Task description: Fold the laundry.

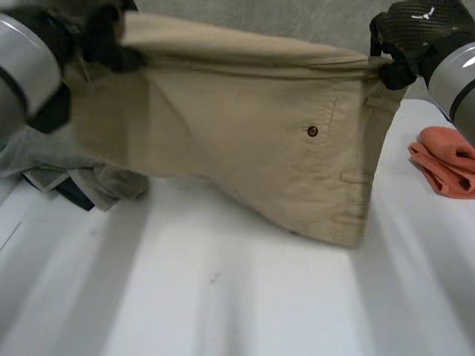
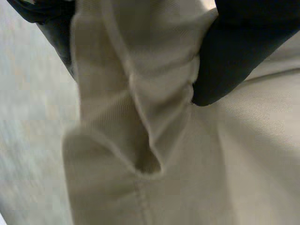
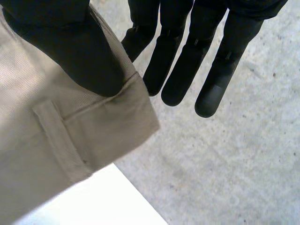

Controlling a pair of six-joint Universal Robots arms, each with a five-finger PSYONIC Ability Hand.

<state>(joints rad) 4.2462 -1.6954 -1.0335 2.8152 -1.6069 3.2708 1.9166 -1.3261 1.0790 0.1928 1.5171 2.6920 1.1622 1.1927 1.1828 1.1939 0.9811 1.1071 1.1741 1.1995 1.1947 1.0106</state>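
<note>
Khaki trousers [image 1: 237,133] hang spread w/ their top edge stretched betw. both hands, above the white desk [image 1: 237,297]. Can't tell if the lower edge touches it. Left robot hand [image 1: 104,37] is at the top left corner. In left wrist view its black fingers [image 2: 234,51] are clamped on bunched fabric. Right robot hand [image 1: 412,33] has the top right corner at the waistband. In right wrist view the thumb [image 3: 70,47] pins the cloth by a belt loop [image 3: 58,136], other fingers [image 3: 178,70] straight & clear. Button [image 1: 312,131] faces the camera. Grey clothes pile [image 1: 67,178] lies at far left on the desk, orange cloth [image 1: 445,167] at far right.
</note>
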